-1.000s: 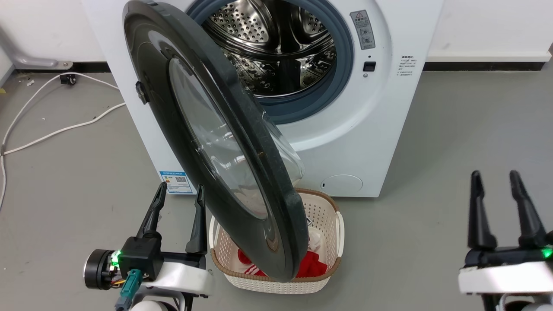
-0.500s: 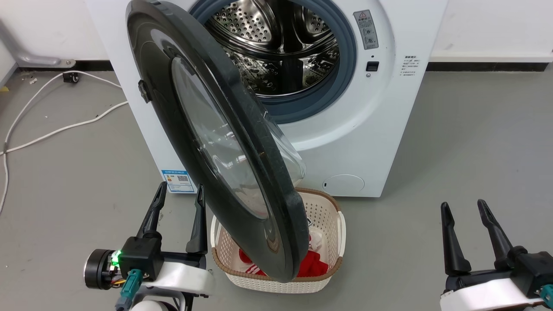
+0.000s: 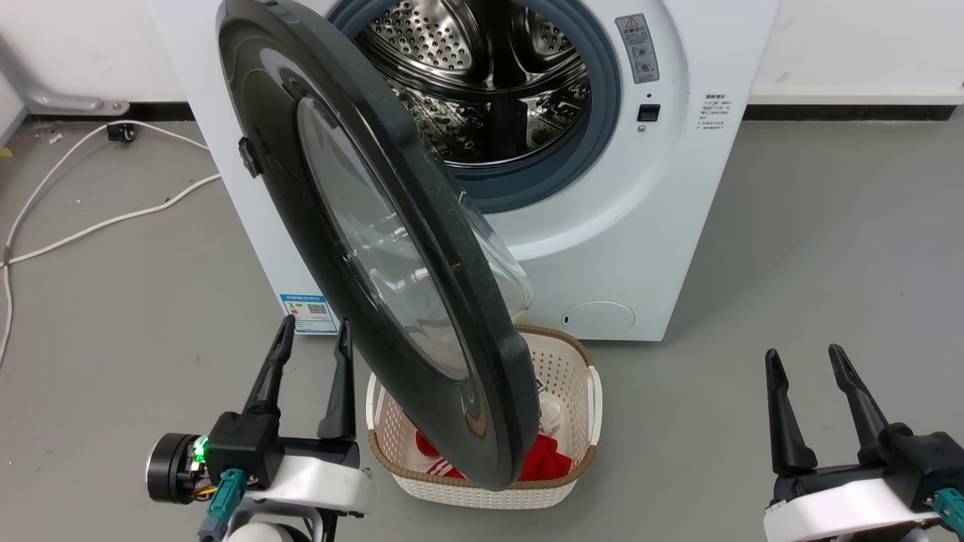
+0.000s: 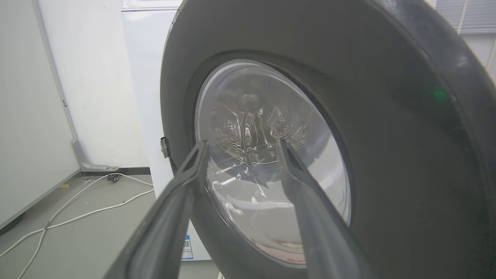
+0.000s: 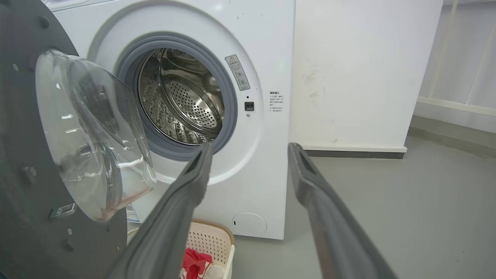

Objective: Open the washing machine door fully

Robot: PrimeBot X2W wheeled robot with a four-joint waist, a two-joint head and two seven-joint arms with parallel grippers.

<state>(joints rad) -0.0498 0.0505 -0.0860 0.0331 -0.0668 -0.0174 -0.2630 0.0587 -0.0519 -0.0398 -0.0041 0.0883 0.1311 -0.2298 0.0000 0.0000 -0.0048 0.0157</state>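
On the floor [image 3: 813, 248], against the white wall [image 3: 843, 38], stands the washer [image 3: 648, 226] with its drum [image 3: 482, 68] exposed. Its door [image 3: 392, 248] hangs about half open from the left hinge, outer face turned left. The door's lower edge is over a basket [image 3: 584, 421] of red clothes [image 3: 546, 463] set just before the washer's front. The left jaws are parted and empty, low beside the door's outer face; I cannot tell whether they touch it. A blue label [image 3: 309, 312] marks the washer's lower left corner beyond them. The right jaws gape wide and empty, well apart at the right. A white cable [image 3: 98, 226] trails along the floor's left edge.
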